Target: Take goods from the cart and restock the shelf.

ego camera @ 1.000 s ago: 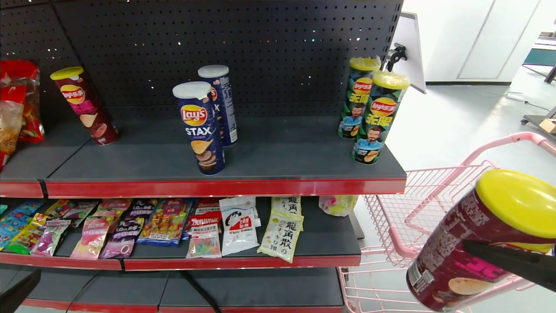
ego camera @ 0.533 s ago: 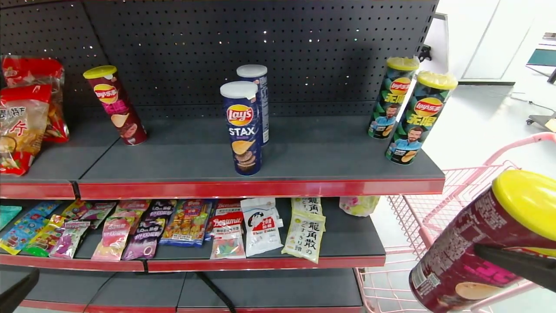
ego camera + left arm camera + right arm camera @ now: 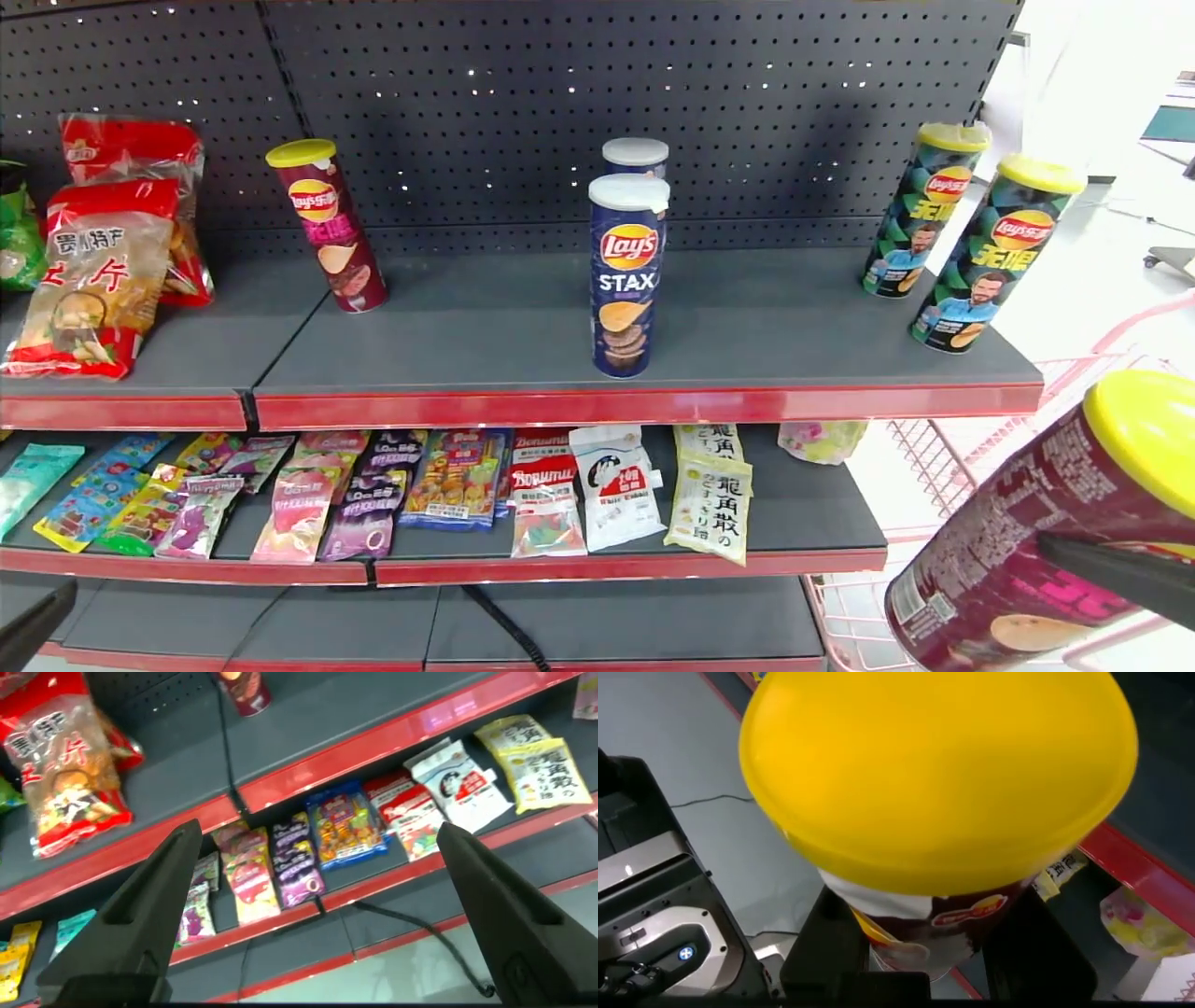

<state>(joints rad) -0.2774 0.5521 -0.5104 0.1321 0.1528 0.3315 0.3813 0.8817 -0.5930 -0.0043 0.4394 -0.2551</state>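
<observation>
Right pincer (image 3: 929,961) is pinching the maroon can (image 3: 1027,532) around its body, yellow lid up. The can hangs tilted, low and off the shelf's (image 3: 747,317) right end, above the pink cart (image 3: 943,448). So the pick is done; the placing is not. No part of that can touches the shelf yet.

Left pincer (image 3: 320,829) is spread wide with nothing in it, facing the lower shelves of sachets (image 3: 346,840).

Now look at the shelf, operator. One twin can (image 3: 329,224), same maroon and yellow lid, stands alone toward the left, with bare board beside and in front of it. My call: that is your slot. Two blue cans (image 3: 627,275) stand one behind the other in the middle, two green cans (image 3: 990,252) at the right end, red bags (image 3: 103,271) far left.

By my reckoning you are partway through this item: lifted, but still to carry up and across, stand upright and let go. How much stock remains in the cart I cannot tell, since the can hides most of the basket.
</observation>
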